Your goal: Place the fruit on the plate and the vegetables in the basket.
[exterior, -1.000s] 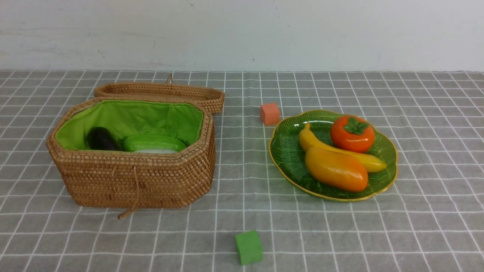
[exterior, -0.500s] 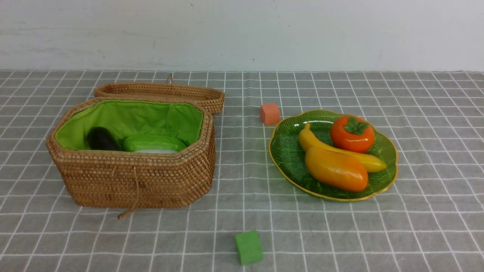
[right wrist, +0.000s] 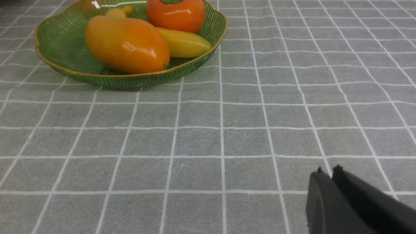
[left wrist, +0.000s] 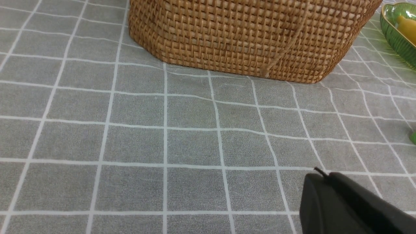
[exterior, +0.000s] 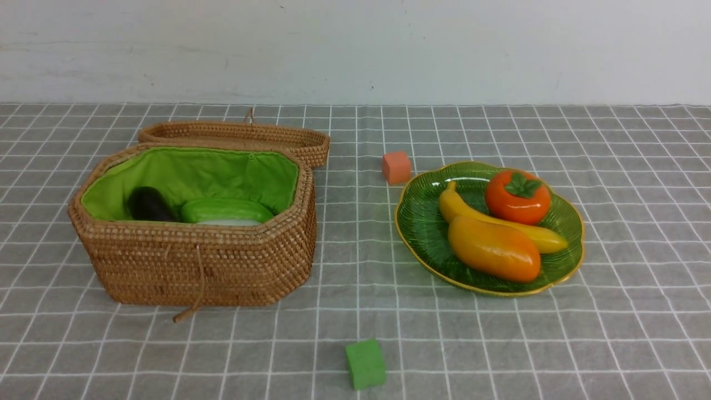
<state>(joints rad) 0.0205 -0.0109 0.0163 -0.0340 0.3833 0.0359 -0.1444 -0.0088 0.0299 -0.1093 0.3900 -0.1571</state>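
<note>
Showing no legible writing, the plate [exterior: 422,233] holds fruit [exterior: 493,249].

Vegetables [exterior: 224,210] in basket [exterior: 200,261] left, fruit [exterior: 493,248] on plate [exterior: 422,230] right

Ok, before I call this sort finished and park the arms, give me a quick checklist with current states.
1. Banana, mango, persimmon on the plate: ok.
2. Eggplant and cucumber in the basket: ok.
3. Radish in basket: cannot tell, only a white sliver shows under the cucumber.
4. Left gripper shut, empty: ok.
5. Right gripper shut, empty: ok.
6. Orange cube, green cube left on the cloth: ok.
</note>
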